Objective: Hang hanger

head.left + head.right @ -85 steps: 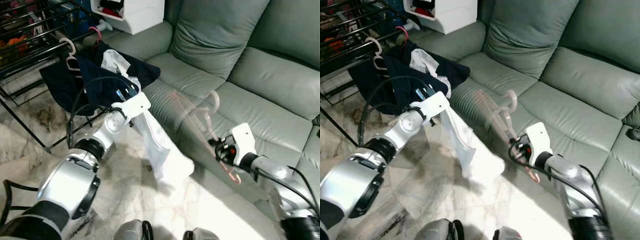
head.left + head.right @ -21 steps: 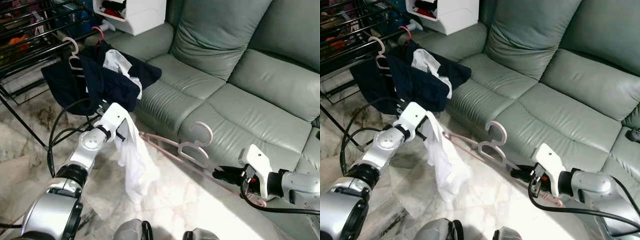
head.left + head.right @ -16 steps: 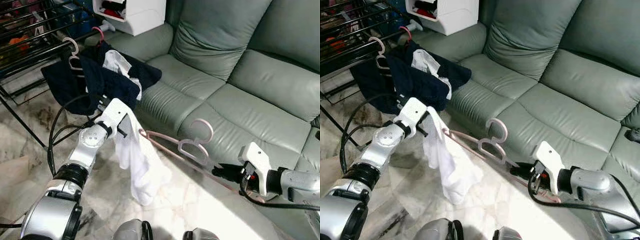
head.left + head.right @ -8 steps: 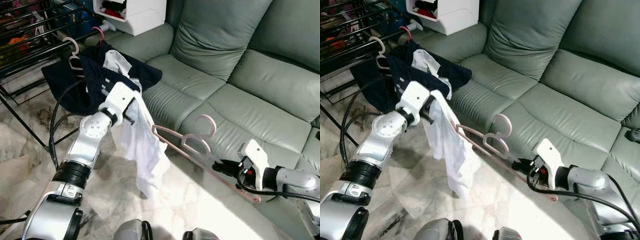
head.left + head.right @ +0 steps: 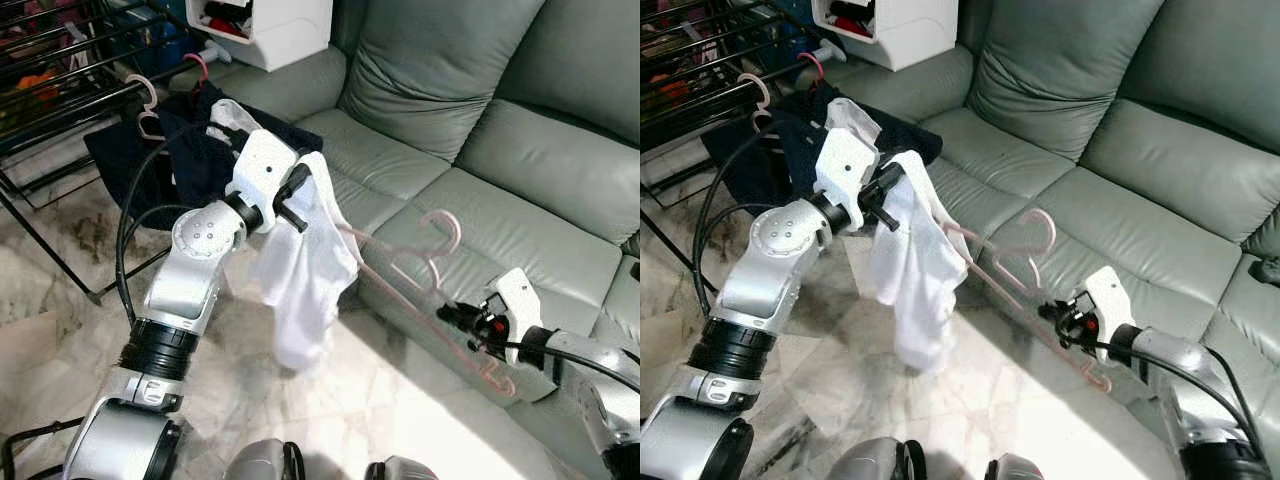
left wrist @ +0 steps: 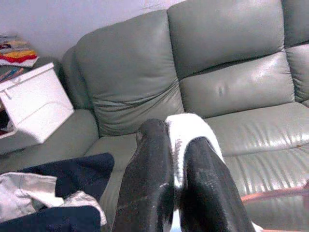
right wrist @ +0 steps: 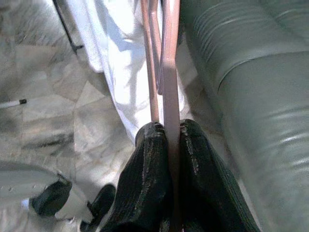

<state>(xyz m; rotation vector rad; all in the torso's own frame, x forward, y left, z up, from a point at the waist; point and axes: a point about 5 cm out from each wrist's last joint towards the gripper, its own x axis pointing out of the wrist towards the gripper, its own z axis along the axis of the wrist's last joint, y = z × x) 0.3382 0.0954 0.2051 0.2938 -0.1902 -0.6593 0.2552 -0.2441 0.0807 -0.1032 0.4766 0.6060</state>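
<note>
From the head views the job looks only partly done: the pink hanger (image 5: pixel 420 275) is threaded into the white garment (image 5: pixel 305 275) but is held over the sofa (image 5: pixel 470 120), well apart from the drying rack (image 5: pixel 60 90), so carrying it across and hooking it on remains. In the left wrist view, the left gripper (image 6: pixel 176 140) is closed with the white cloth pinched between its fingers. In the right wrist view, the right gripper (image 7: pixel 172 133) is clamped on the hanger's pink bar.

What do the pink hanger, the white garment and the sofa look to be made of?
Pink hanger: likely plastic, smooth thin moulded bars. White garment: soft woven or knit fabric, draping in folds. Sofa: grey-green leather or faux leather, slight sheen and creases.
</note>
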